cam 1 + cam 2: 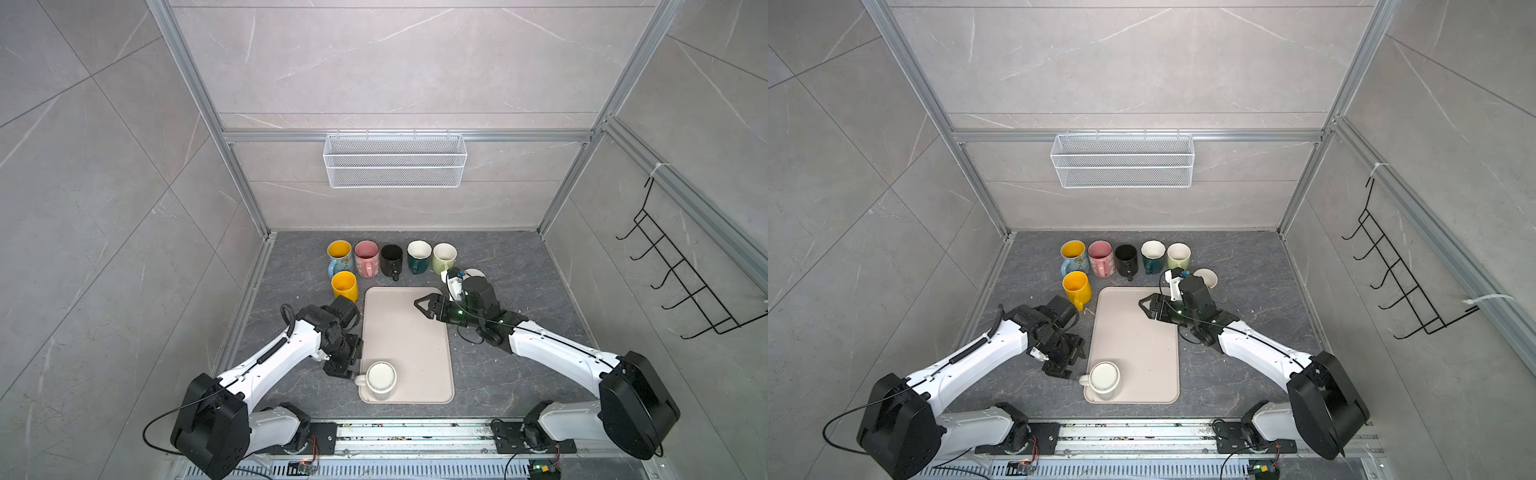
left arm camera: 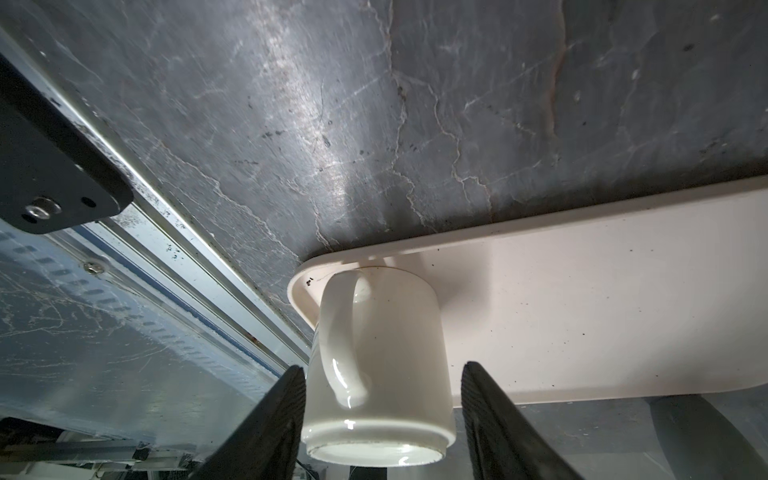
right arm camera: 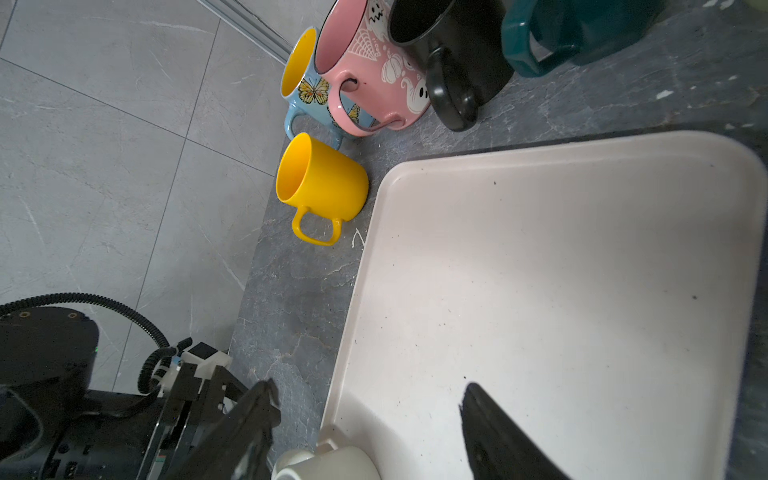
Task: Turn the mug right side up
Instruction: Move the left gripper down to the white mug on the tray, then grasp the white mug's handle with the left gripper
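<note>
Upside-down white mug (image 1: 381,376) on the tray (image 1: 415,332), near-left corner.
The left tool (image 2: 382,365) is just left of it, spread, not touching; right tool (image 3: 370,382) gapes over the tray's far end.

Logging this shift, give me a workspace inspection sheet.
Surface: dark veined stone tabletop.
Job's things: white mug upside down on the beige tray's near left corner.
Clutter: upright mugs behind the tray; yellow mug beside its far left corner.
Hands: left hand open, just left of the white mug; right hand open, empty, over the tray's far end.
Cables: black cable looping by the left arm's base.
Surroundings: wire basket on back wall; hook rack on right wall.
</note>
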Available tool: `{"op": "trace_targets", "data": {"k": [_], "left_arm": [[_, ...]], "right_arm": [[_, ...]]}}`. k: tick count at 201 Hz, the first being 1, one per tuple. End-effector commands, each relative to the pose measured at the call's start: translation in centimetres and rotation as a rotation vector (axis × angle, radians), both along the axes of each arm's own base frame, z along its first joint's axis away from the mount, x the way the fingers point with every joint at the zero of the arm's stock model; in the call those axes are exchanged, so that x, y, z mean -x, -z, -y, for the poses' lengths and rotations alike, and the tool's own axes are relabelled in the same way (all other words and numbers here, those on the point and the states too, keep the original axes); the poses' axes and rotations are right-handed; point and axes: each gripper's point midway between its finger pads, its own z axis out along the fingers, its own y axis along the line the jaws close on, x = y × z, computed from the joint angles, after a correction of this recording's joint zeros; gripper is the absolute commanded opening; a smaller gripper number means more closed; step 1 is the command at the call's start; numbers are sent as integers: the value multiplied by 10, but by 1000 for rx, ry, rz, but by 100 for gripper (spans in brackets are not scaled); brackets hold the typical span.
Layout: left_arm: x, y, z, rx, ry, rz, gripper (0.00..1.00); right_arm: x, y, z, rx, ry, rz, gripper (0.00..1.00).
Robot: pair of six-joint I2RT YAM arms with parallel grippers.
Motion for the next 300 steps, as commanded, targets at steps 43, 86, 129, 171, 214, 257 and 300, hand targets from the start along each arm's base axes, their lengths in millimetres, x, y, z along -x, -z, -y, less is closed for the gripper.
{"op": "trace_targets", "data": {"k": [43,86,129,171,214,257,300], "left_arm": [[3,9,19,56,-16,-53,61],[4,16,26,76,-5,-64,57],[2,18,31,86,8,-59,50],[-3,20,41,123,22,-52,42],[-6,21,47,140,50,-58,37],[-9,24,56,178,72,-58,25],[-18,25,67,225,108,-22,16]], "right_arm": [[2,5,7,6,24,-6,73],[3,8,7,12,26,-13,73],[3,11,8,14,31,-20,73],[4,13,9,18,29,-25,73],[4,16,10,24,35,-33,73],[4,18,10,29,36,-37,73],[3,20,10,34,37,-42,73]]}}
